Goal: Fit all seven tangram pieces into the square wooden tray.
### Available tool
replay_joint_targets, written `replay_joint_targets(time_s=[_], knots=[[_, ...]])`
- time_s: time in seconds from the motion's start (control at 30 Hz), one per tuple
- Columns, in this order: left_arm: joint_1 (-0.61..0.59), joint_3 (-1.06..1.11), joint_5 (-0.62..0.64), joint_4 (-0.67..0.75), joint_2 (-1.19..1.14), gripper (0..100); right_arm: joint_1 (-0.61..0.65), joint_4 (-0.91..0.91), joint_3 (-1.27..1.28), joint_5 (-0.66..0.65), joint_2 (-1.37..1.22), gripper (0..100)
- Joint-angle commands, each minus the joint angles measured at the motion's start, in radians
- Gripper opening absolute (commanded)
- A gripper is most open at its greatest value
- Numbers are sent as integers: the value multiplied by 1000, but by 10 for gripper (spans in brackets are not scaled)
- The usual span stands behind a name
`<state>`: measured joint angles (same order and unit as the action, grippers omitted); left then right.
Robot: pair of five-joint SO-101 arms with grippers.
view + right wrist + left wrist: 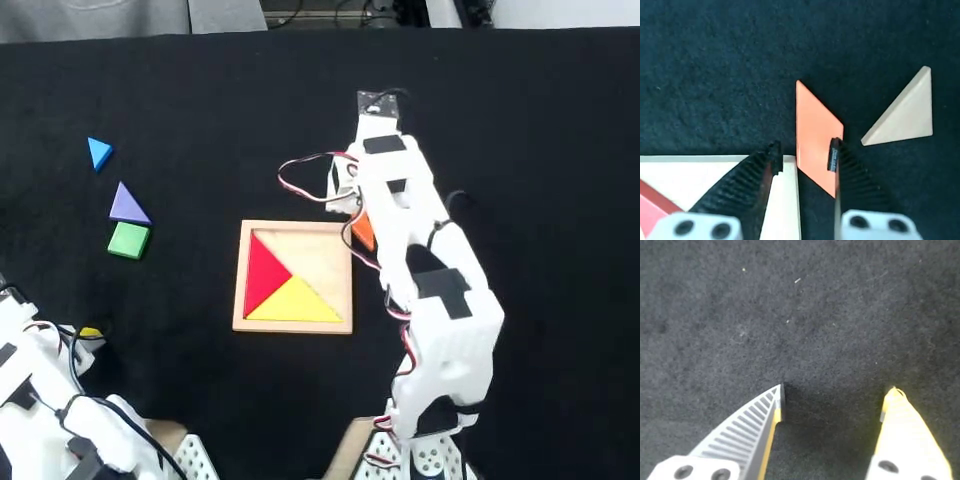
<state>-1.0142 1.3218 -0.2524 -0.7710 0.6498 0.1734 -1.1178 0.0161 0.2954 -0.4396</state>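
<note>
Right pincer [805,150] stood open over orange parallelogram [812,125] beside tray [296,226], left pincer [836,390] open, empty, above desk [790,315].

One camera looks down from high over the whole table [550,150], and each wrist camera peers down close, the right one sharing the tray [700,175] and orange piece [815,135].

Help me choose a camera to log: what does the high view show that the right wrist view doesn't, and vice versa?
High view adds: the blue triangle, purple triangle, green square and the yellow triangle in the tray. Right wrist view adds: a pale triangle beside the orange piece. Both: the tray, the red triangle in it and the orange piece.
</note>
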Motion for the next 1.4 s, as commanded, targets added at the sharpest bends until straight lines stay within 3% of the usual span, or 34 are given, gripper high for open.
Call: replay_joint_targets(time_s=[0.0, 0.13, 0.33, 0.8, 0.87, 1.07, 1.37], knots=[[16, 1, -8, 6, 11, 318, -14, -11, -45, 5, -36, 156], [16, 1, -8, 6, 11, 318, -29, -54, -70, 3, -42, 165], [16, 1, -8, 6, 11, 318, -57, -132, -110, 0, -25, 314], [16, 1, -8, 6, 11, 318, -55, -117, -131, -60, -88, 314], [16, 1, -8, 6, 11, 318, -57, -114, -131, -60, -91, 292], [16, 1, -8, 6, 11, 318, -57, -109, -133, -61, -94, 82], [16, 1, -8, 6, 11, 318, -147, -124, -159, -61, -87, 85]])
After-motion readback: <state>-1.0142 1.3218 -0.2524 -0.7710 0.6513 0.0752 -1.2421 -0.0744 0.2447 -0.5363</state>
